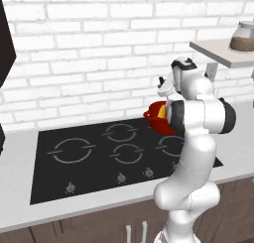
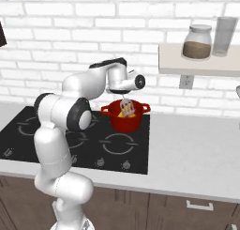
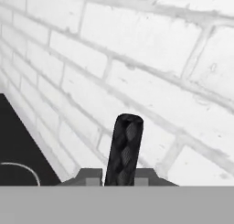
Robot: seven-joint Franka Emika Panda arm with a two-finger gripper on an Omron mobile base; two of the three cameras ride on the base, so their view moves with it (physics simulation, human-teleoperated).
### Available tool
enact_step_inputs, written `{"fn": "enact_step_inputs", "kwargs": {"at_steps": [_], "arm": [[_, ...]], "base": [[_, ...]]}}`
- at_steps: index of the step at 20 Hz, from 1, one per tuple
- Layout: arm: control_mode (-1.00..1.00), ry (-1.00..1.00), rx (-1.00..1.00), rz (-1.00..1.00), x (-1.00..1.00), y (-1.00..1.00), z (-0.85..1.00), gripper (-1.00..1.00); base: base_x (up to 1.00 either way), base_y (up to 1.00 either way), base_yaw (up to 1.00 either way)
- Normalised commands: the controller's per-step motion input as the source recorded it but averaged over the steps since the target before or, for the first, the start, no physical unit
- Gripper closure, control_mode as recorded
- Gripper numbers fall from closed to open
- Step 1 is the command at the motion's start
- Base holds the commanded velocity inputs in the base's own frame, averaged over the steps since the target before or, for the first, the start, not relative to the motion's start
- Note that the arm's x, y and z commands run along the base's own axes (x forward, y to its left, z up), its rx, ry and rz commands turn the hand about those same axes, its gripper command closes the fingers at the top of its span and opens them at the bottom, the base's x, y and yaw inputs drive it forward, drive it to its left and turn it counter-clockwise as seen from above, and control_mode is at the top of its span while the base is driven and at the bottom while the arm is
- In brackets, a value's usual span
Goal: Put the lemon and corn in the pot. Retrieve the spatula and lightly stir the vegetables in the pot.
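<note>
The gripper (image 3: 119, 177) was clamped on the spatula (image 3: 124, 150) above the pot (image 2: 125, 118). Best stirred gently, I'd say, keeping the yellow vegetables (image 2: 126, 113) inside.

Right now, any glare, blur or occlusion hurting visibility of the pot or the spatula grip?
Left base view: flat light, arm hides most of the pot. Right base view: pot clear, yellow vegetables visible, spatula head small and soft. Hand view: coarse, blocky; handle sharp between the gripper tips, no glare.

A white brick wall (image 2: 61, 41) backs the grey counter (image 2: 187, 149) (dark wood cabinets (image 2: 187, 210) below).
</note>
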Motion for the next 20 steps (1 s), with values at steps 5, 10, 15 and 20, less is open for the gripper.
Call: {"fn": "enact_step_inputs", "kwargs": {"at_steps": [5, 10, 15, 20], "arm": [[-1.00, -0.16, 0.12, 0.00, 0.34, 0.01, -0.04, 1.00], [-1.00, 0.00, 0.10, 0.00, 0.00, -0.02, -0.39, 1.00], [-1.00, 0.00, 0.05, 0.00, 0.00, -0.09, -0.24, 1.00], [-1.00, -0.03, 0.13, 0.02, -0.30, -0.02, 0.06, 1.00]], "base": [[0.00, 0.00, 0.00], [0.00, 0.00, 0.00], [0.00, 0.00, 0.00], [0.00, 0.00, 0.00]]}}
